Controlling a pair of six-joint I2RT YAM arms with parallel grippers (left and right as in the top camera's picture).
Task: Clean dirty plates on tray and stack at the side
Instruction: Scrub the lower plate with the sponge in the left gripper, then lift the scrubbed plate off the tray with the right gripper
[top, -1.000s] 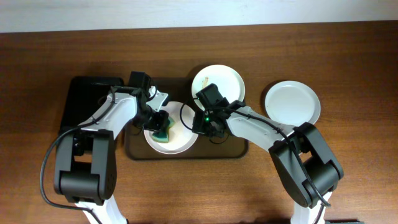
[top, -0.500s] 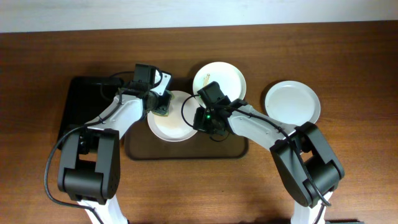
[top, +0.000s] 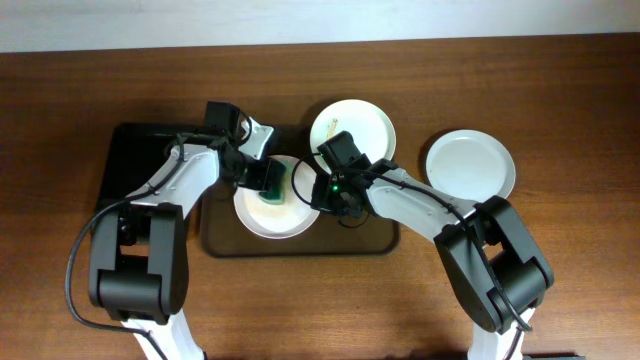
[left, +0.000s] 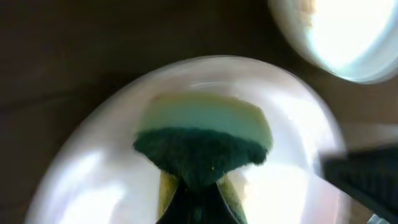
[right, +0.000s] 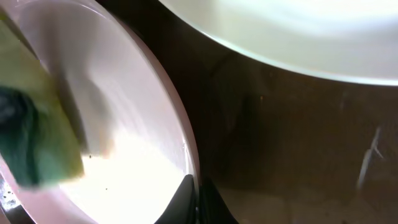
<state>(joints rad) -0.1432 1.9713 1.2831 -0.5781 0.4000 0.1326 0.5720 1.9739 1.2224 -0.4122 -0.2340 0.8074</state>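
Plate-scrubbing on the tray (top: 300, 246), mid-table.
The right gripper (top: 322, 192) pinches the front plate (top: 258, 218) by its rim, steadying it. The left gripper (top: 262, 176), clamped on a sponge (top: 274, 184), wipes it. Behind, a streaked plate (top: 362, 128) waits; a third plate (top: 470, 165) sits off-tray toward the right edge.

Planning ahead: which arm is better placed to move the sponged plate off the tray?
Likely right: the right gripper pinches the plate's rim, nearer the off-tray plate; the left gripper holds a sponge.

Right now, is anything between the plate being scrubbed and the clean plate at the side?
Only the tray's rim and the right arm itself, whose claw grips the plate. The side plate sits on the table; another plate lies just behind the path.
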